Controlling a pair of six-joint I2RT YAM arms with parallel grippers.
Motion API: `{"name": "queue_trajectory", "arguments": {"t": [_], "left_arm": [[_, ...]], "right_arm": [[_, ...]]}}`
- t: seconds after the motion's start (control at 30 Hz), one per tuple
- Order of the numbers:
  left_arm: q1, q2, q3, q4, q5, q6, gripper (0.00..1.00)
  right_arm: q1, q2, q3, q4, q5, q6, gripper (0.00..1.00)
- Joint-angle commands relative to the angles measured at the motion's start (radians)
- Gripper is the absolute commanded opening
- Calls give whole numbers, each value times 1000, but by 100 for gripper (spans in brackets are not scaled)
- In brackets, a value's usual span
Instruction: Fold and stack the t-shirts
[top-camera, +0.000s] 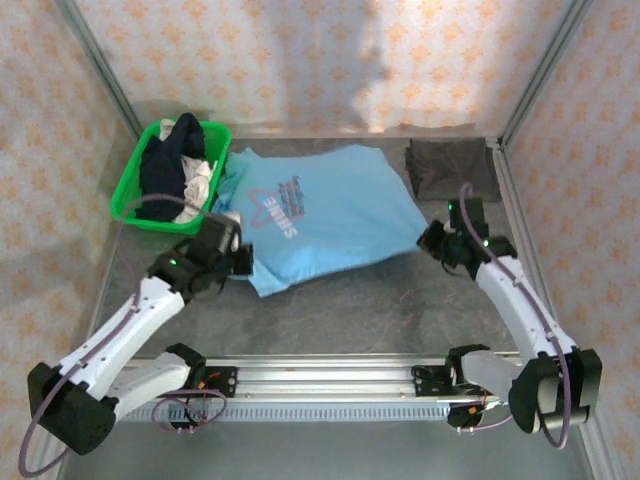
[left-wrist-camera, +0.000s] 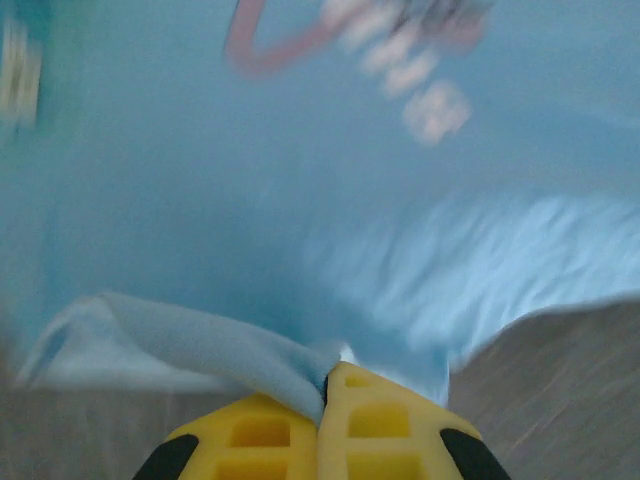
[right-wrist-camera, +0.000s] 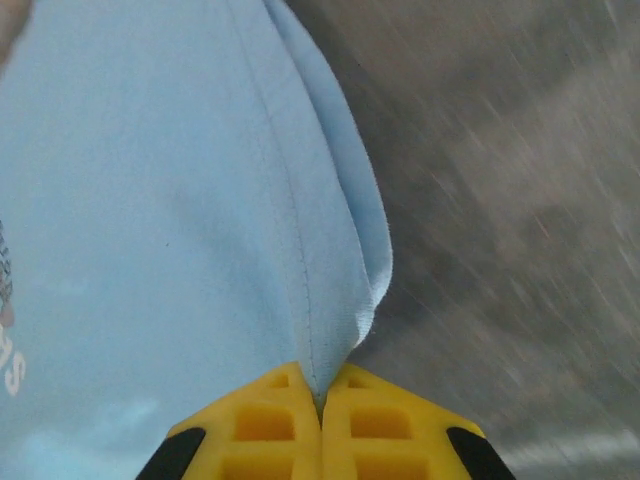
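Top view: a light blue cotton t-shirt (top-camera: 330, 215) with red and dark chest lettering is held spread above the grey surface (top-camera: 400, 300) by both grippers, between a green plastic basket (top-camera: 127, 185) of clothes and a folded dark grey shirt (top-camera: 450, 165).
Left wrist view: the left gripper (left-wrist-camera: 325, 375) is clamped on a bunched edge of the blue shirt.
Right wrist view: the right gripper (right-wrist-camera: 322, 385) pinches a seamed edge, jaws pressed together.
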Motion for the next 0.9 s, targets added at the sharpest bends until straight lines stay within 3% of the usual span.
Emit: {"name": "queue_trajectory", "arguments": {"t": [0.0, 0.1, 0.13, 0.2, 0.3, 0.37, 0.47, 0.57, 0.7, 0.87], "left_arm": [[-15, -119, -90, -51, -36, -163, 0], [-16, -197, -138, -109, -90, -214, 1], [-14, -220, -141, -116, -98, -222, 8], [-16, -239, -137, -96, -74, -214, 10], [-15, -225, -94, -103, -87, -200, 36], [-15, -210, -61, -108, -107, -187, 40], [-14, -189, -14, -106, -143, -171, 51], [-14, -141, -1, -12, -159, -148, 55], [-14, 133, 121, 107, -149, -103, 55], [8, 544, 364, 137, -175, -23, 52]], "right_arm": [[3, -78, -98, -2, 76, 51, 0], [2, -95, -103, -105, 150, 53, 16], [3, -107, -96, -122, 160, 49, 18], [3, -127, -78, -139, 184, 42, 25], [3, -134, -17, -147, 196, 26, 37], [3, -122, 24, -123, 188, 17, 44], [4, -79, 91, -91, 160, 7, 45], [15, -12, 127, -5, 144, 5, 47], [26, 229, 239, 69, 189, -36, 48], [8, 660, 600, -20, 400, -138, 46]]}}
